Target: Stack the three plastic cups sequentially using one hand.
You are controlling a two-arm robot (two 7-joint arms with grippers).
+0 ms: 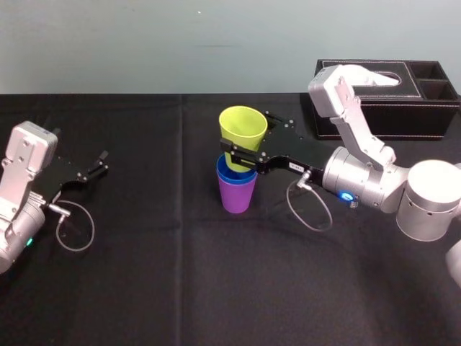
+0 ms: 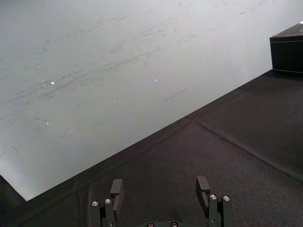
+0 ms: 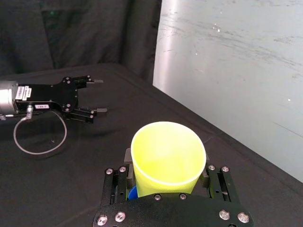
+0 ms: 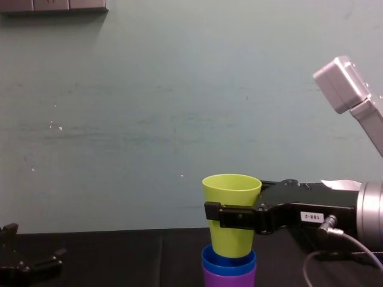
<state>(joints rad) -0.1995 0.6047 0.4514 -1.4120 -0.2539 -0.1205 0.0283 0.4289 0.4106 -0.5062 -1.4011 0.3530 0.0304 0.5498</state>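
My right gripper (image 1: 241,155) is shut on the yellow-green cup (image 1: 243,128) around its middle, a finger on each side (image 3: 127,158). It holds the cup upright over the table's centre. The cup's base dips into the mouth of the blue cup (image 1: 234,173), which is nested in the purple cup (image 1: 238,196) standing on the black cloth. The chest view shows the same stack from the side: yellow-green cup (image 4: 230,209), blue rim (image 4: 228,261), purple cup (image 4: 230,278), with the right gripper (image 4: 230,216) reaching in from the right. My left gripper (image 1: 90,169) is parked open at the left, holding nothing.
A black stitched tissue box (image 1: 403,101) stands at the back right, behind my right arm. The table is covered in black cloth (image 1: 180,274), with a pale wall behind it. The left gripper (image 2: 161,189) hovers over bare cloth.
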